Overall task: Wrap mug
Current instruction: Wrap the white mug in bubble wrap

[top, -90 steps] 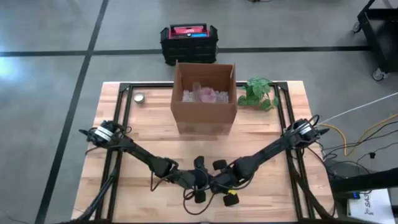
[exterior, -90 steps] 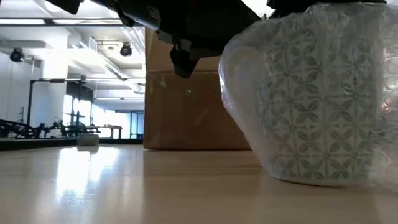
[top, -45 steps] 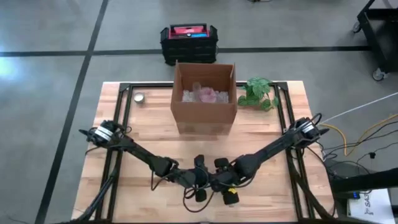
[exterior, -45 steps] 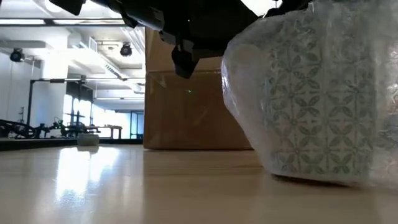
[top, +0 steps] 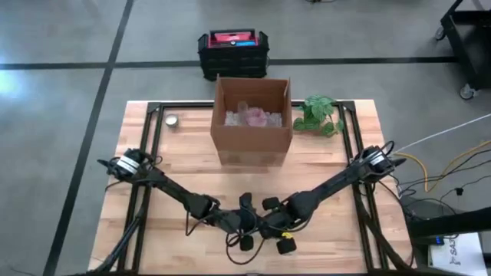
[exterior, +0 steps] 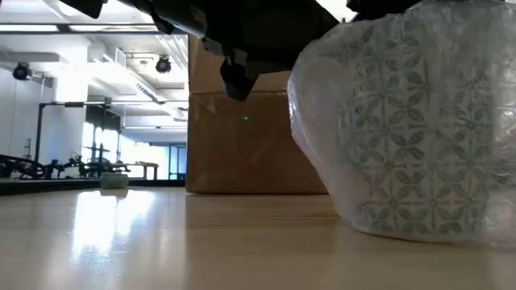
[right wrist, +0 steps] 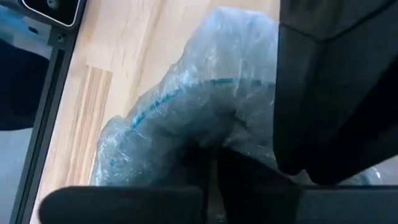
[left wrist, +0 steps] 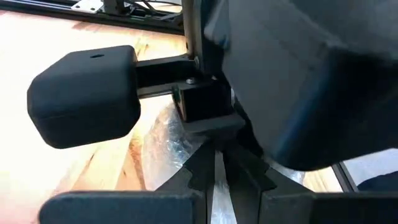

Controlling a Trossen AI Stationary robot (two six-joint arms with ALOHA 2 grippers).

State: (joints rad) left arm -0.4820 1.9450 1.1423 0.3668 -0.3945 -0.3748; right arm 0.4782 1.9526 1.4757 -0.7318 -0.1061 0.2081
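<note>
The mug (exterior: 411, 129), white with a green leaf pattern, stands on its base on the table and is covered in clear bubble wrap (right wrist: 180, 118). In the high view both arms hide it where they meet near the table's near edge. My left gripper (top: 245, 226) comes in from the left and my right gripper (top: 275, 225) from the right. Both sit on top of the bundle, shut on the wrap. In the low view the dark gripper bodies hang just above the mug. My left gripper pinches a bunched bit of bubble wrap (left wrist: 169, 140) between its two fingers, above the mug, slanting down from the table's left. My right arm stands close in front and hides much of the contact. My right gripper pinches gathered bubble wrap (right wrist: 205, 134) at the top of the bundle between its two fingers, slanting down from the table's right. Several crumpled layers are drawn in toward the fingers. The mug below rests on the table.
An open cardboard box (top: 253, 123) with pale filling stands behind the grippers at the table's middle. A green plant (top: 321, 115) is to its right and a small round tin (top: 172, 120) at the far left. A black and red case (top: 232, 52) sits on the floor beyond.
The wrapped mug tipped a little half a second ago, its base lifting on one side. It now sits flat on the table again. Both grippers have stayed shut on the wrap.
</note>
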